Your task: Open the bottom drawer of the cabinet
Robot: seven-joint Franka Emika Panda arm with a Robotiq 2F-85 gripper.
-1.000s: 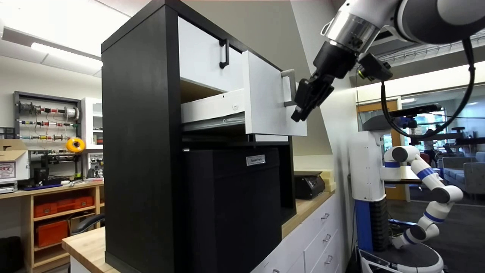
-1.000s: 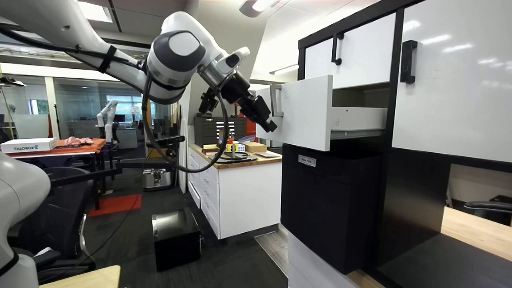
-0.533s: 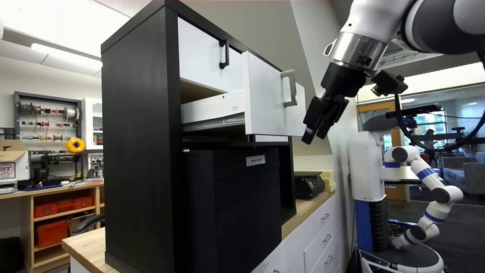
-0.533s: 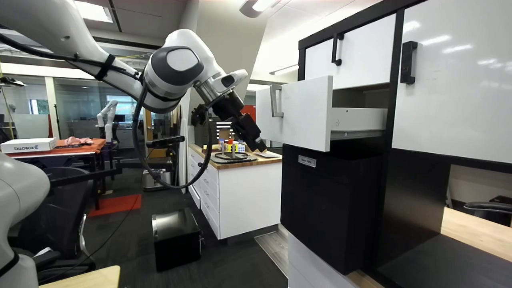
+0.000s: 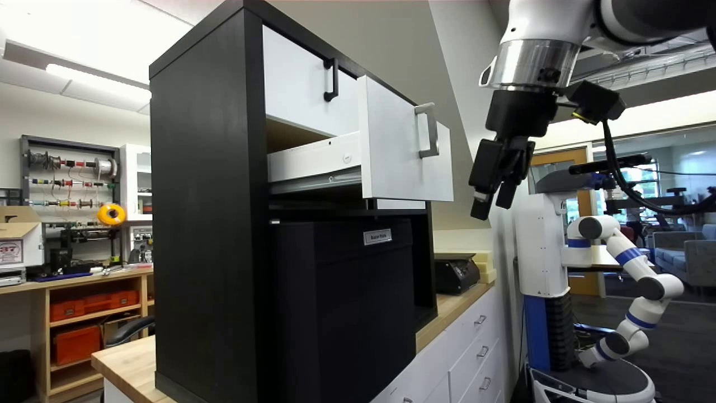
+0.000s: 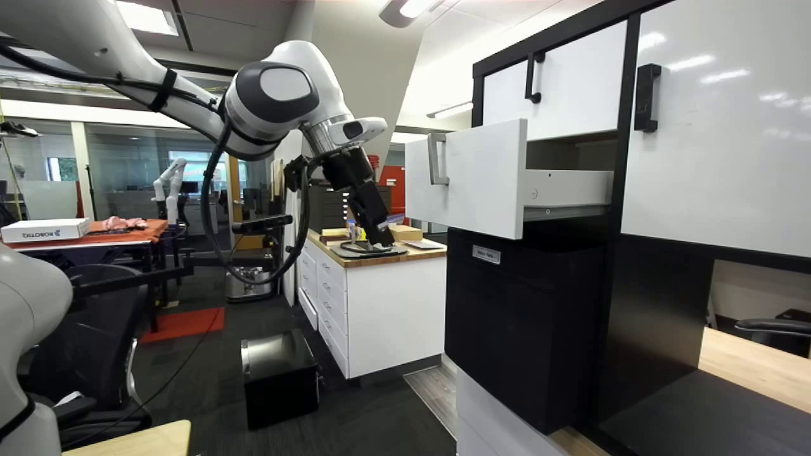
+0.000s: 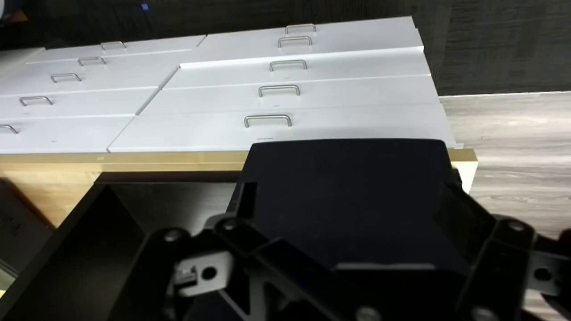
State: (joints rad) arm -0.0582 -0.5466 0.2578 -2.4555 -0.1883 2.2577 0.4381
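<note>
Bottom drawer (image 5: pixel 391 140), wide, white and flat-fronted, stands pulled out of the tall boxy matte-black cabinet (image 5: pixel 204 224), upper middle of the frame in an exterior view. Your jaws are spread apart with nothing between them; in both exterior views they hang lower than the drawer's short silver bar handle (image 5: pixel 429 130) and apart from it. The opening looks only partly done, so you seem to be at the repositioning step. Your next move likely calls for repositioning without brushing the drawer's front; to open it wider, line up on the handle and pull, though its full travel cannot be told. Your count: one cabinet, on a light wooden desk (image 5: pixel 126 358); one drawer out, with one silver bar handle; two black bar handles (image 6: pixel 647 98) toward the upper right of an exterior view; one plain black box (image 6: pixel 526 316) bearing one small white label (image 6: pixel 486 254); ten thin silver handles (image 7: pixel 267 117) across the upper half of the wrist view
</note>
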